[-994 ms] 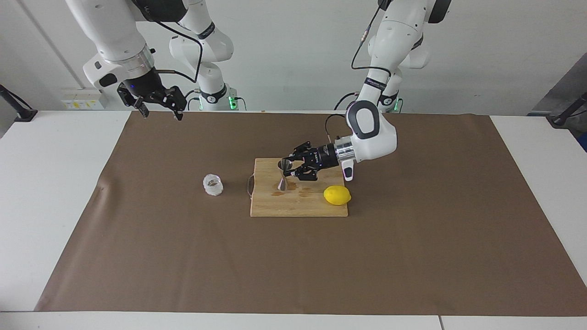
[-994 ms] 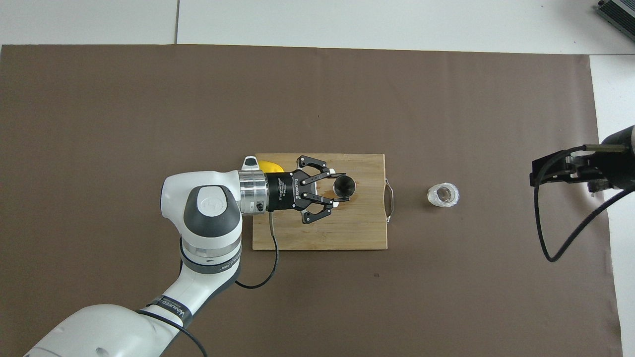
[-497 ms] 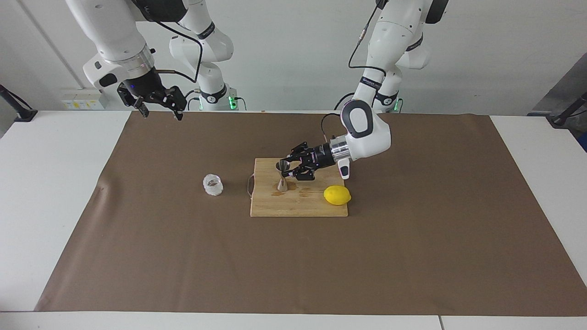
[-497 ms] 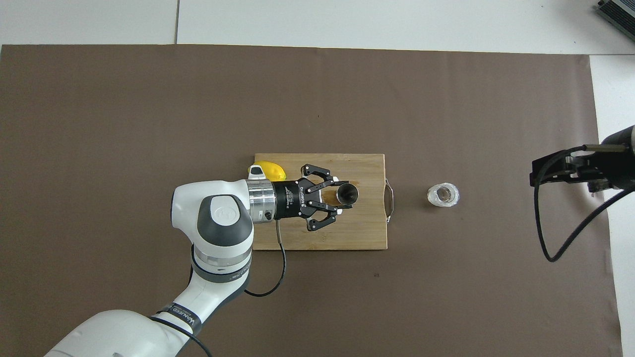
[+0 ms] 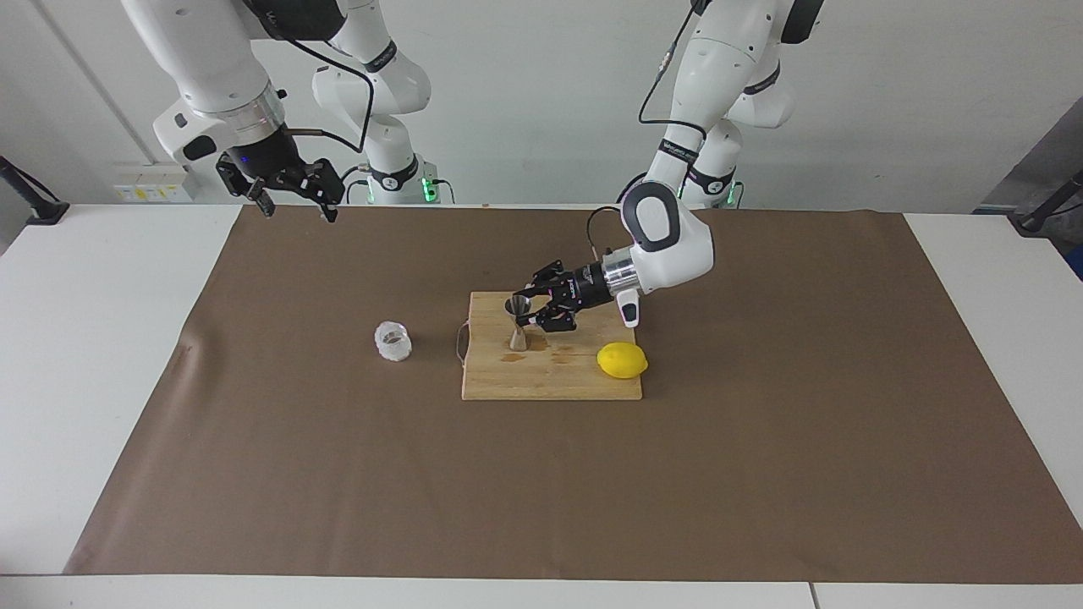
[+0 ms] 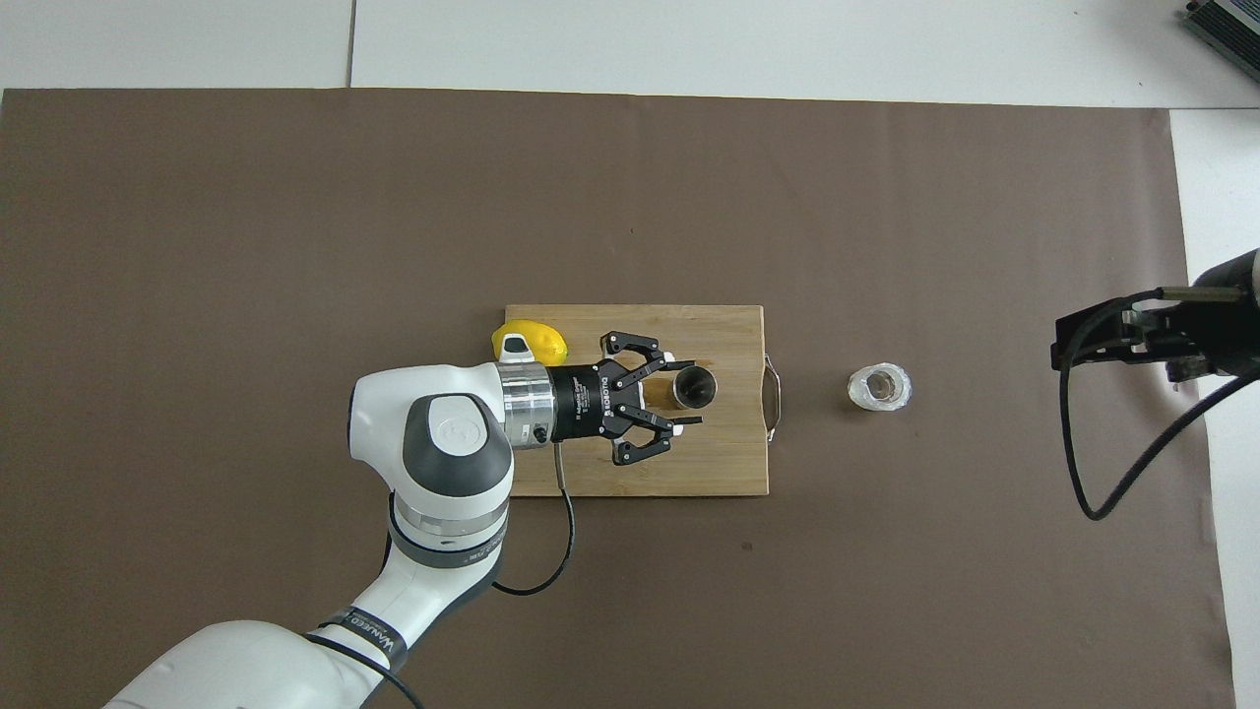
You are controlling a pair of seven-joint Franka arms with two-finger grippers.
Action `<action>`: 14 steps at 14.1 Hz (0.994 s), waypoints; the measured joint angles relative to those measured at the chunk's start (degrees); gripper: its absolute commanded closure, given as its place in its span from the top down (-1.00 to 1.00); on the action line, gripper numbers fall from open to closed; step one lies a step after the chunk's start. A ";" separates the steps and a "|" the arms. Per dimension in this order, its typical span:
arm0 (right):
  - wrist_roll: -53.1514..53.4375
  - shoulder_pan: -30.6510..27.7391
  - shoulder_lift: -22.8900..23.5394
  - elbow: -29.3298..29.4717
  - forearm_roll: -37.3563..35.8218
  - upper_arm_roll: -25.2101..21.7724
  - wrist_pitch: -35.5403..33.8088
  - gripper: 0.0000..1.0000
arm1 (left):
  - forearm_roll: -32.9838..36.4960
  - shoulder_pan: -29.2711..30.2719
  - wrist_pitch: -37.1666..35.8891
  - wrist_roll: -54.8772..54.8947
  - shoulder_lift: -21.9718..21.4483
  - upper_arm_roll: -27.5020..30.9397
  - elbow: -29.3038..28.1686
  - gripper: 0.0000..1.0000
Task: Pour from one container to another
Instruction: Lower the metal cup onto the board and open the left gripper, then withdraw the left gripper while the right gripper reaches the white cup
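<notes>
The steel jigger (image 5: 517,325) stands upright on the wooden cutting board (image 5: 550,382); it also shows in the overhead view (image 6: 695,388). My left gripper (image 5: 525,311) lies level just above the board, open, with its fingertips either side of the jigger's upper cone (image 6: 693,392). The clear faceted glass (image 5: 393,341) stands on the brown mat beside the board's handle, toward the right arm's end (image 6: 879,387). My right gripper (image 5: 298,207) waits open, up in the air over the mat's edge at the right arm's end (image 6: 1068,345).
A yellow lemon (image 5: 622,360) lies at the board's corner toward the left arm's end (image 6: 532,340). Damp stains (image 5: 533,356) mark the board by the jigger's foot. The brown mat (image 5: 541,491) covers most of the white table.
The jigger went from tilted in the left gripper to standing upright on the board. The left gripper's fingers have spread off it. The right arm has not moved.
</notes>
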 measured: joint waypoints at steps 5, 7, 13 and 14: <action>0.00 0.00 0.00 0.00 0.00 0.00 0.00 1.00 | 0.30 0.29 -0.22 0.14 -0.07 0.45 1.23 1.00; 0.00 -0.04 0.00 0.00 0.00 -0.04 0.00 1.00 | 3.95 1.19 -1.97 0.38 -0.35 0.82 2.15 1.00; -1.96 -0.50 -0.02 -0.17 0.00 0.08 0.60 1.00 | 34.80 9.98 -17.06 0.43 -6.96 1.69 6.25 1.00; -3.57 -0.43 -0.12 -0.92 0.00 0.14 2.64 1.00 | 39.76 11.31 -19.09 0.49 -8.17 1.80 7.19 1.00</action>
